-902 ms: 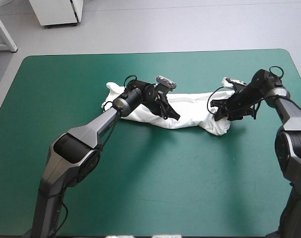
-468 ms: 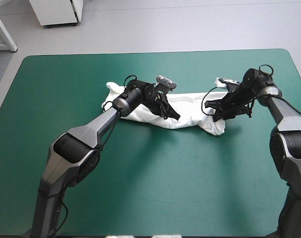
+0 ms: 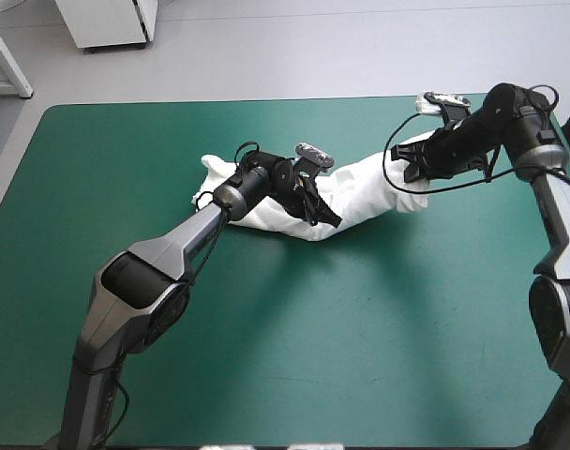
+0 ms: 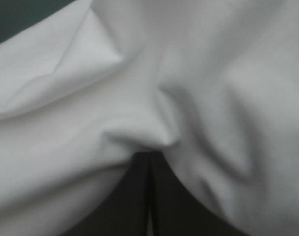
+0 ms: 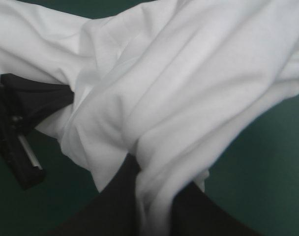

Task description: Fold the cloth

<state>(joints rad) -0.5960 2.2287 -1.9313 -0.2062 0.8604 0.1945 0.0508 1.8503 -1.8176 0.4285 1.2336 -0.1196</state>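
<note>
The white T-shirt lies as a long crumpled band across the far middle of the teal-green table. My left gripper rests shut and empty on the T-shirt at the band's near edge, close to its middle. In the left wrist view its black fingers meet in a point under bunched white fabric. My right gripper is shut on the T-shirt at its right end, raised and pulled toward the far right corner. Cloth drapes over the right fingers in the right wrist view, where the left gripper also shows.
Bare teal-green cover stretches across the near half of the table and to the left. The table's far edge runs close behind the right gripper. A white cabinet stands on the floor beyond the table.
The right gripper has lifted and swung toward the far right, dragging the shirt's right end off the table. The left gripper has stayed in place on the cloth.
</note>
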